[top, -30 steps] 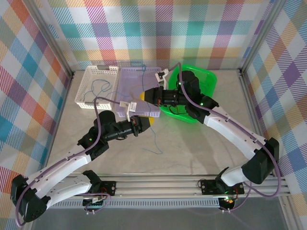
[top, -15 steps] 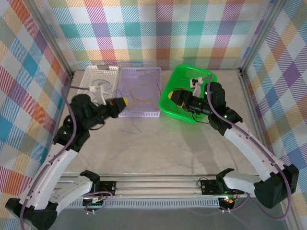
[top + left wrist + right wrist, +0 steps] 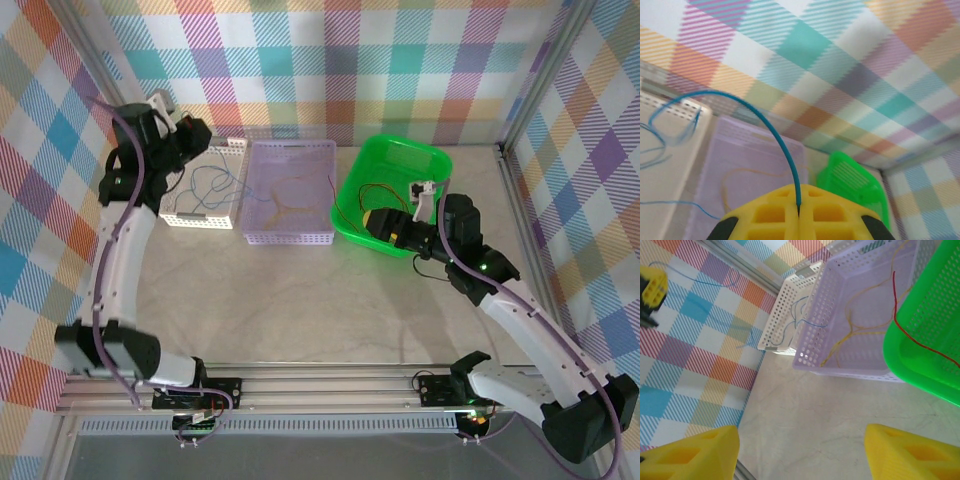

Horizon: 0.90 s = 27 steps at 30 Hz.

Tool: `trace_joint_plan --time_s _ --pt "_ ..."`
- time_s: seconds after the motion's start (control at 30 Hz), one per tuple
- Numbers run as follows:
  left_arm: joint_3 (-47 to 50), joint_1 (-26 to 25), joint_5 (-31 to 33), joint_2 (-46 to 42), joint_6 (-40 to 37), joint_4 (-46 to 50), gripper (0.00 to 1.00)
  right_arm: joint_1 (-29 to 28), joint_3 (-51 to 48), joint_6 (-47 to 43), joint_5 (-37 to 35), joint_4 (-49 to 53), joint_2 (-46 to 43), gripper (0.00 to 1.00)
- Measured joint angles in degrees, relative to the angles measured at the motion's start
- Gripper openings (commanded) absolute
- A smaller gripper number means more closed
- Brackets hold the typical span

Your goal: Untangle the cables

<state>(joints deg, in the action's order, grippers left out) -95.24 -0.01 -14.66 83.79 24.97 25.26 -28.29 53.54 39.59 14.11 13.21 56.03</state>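
Looks nearly sorted: left gripper [image 3: 799, 205], raised over the far-left white basket [image 3: 185, 216], is clenched on a blue cable [image 3: 775, 132] not yet dropped in, orange cable [image 3: 860, 327] lies alone in the purple basket [image 3: 290, 238], red cable [image 3: 895, 310] sits in the green basket [image 3: 440, 165], and right gripper [image 3: 800, 452] is released and empty at its near rim.

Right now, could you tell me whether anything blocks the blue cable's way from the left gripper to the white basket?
Nothing visible does: the blue cable arcs from the left gripper down over the white basket.

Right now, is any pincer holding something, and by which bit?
The left pincer pinches the blue cable, apparently near one end; the right pincer is open, holding nothing.
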Motion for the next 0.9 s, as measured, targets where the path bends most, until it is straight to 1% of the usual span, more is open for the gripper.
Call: trace_joint_plan --time_s 0.13,0.27,0.47,0.67,0.77,0.9 --pt "-9.1 0.3 7.0 8.9 -4.7 3.2 0.0 0.0 -1.9 -2.2 0.1 0.0 -1.5 0.67" --pt "-17.0 0.3 11.3 15.3 -8.4 4.9 0.0 0.0 -2.5 -4.1 1.1 0.0 -2.2 0.67" --pt "-23.0 0.3 14.4 22.5 -11.6 5.3 0.0 0.0 -4.2 -5.9 3.3 -1.0 -2.3 0.67" --pt "-26.0 0.7 16.9 31.8 -13.5 5.7 0.0 0.0 -6.3 -7.0 6.5 -1.7 -2.1 0.66" --pt "-27.5 1.7 17.4 36.6 -13.9 6.2 0.0 0.0 -6.9 -7.7 7.9 -2.0 -2.1 0.65" --pt "-27.5 2.8 17.4 40.3 -13.9 6.7 0.0 0.0 -7.8 -8.7 9.1 -2.7 -2.1 0.65"
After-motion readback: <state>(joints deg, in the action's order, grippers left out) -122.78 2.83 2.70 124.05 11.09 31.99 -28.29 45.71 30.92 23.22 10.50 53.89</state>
